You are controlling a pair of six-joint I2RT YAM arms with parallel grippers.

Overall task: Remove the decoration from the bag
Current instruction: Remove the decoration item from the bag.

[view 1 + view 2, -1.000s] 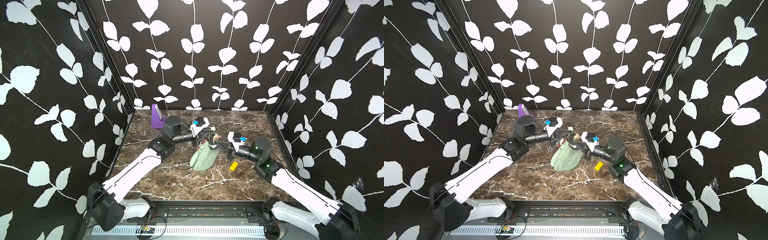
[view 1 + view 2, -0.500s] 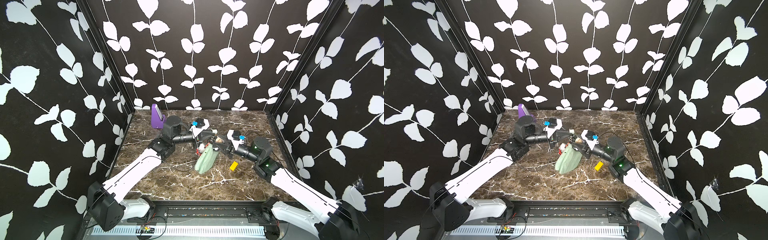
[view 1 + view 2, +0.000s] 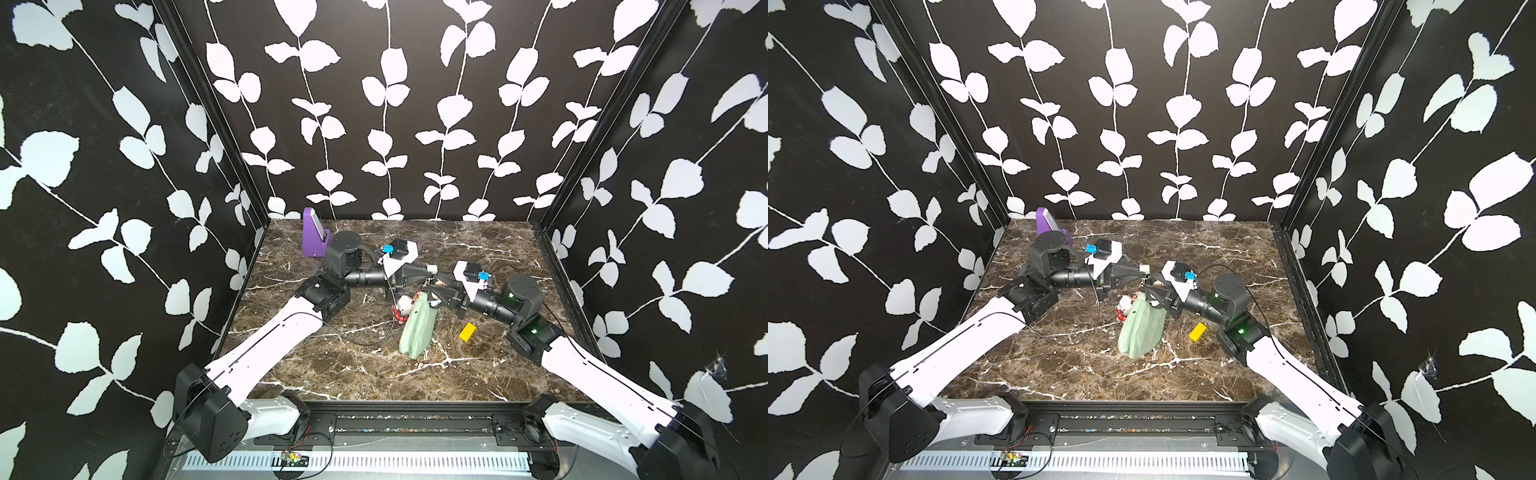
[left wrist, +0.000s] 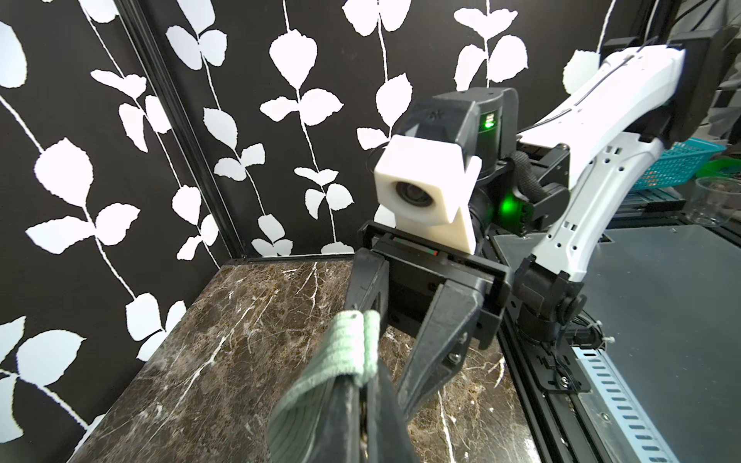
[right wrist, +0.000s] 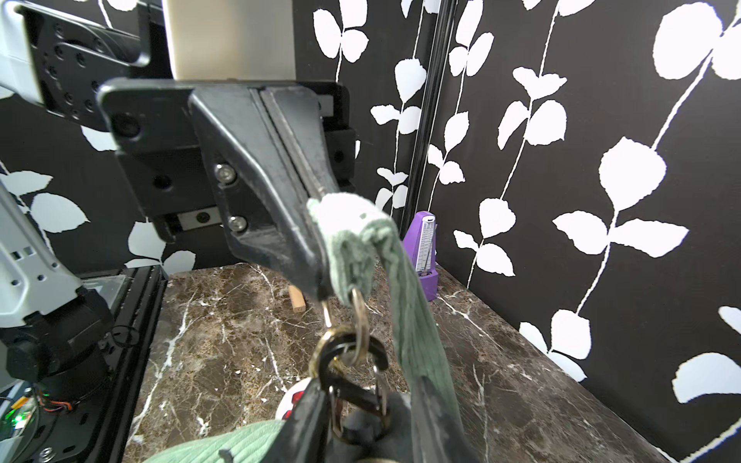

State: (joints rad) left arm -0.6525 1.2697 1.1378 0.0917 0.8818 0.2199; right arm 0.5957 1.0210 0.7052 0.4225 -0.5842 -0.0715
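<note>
The bag [image 3: 417, 328] droops mid-table, with open marble table [image 3: 332, 374] toward 6 o'clock and a yellow block [image 3: 467, 331] near its 3 o'clock. My left gripper [image 3: 433, 270] clamps its strap [image 5: 353, 224]. My right gripper [image 3: 432, 291] is half-spread at the clasp rings [image 5: 349, 352]; I cannot tell whether it grips them.

A robotics lab test cell: a white left arm [image 3: 270, 345] and right arm [image 3: 602, 374] rise from a black rail [image 3: 415, 419] fronting a marble-patterned tabletop [image 3: 332, 374], boxed in by leaf-print walls [image 3: 374, 104] on black frame posts [image 3: 212, 124], with a bare circuit board [image 3: 291, 457] and loose wires; outside stand a blue plastic basket [image 4: 677, 166] and a clear cup [image 4: 717, 200]
</note>
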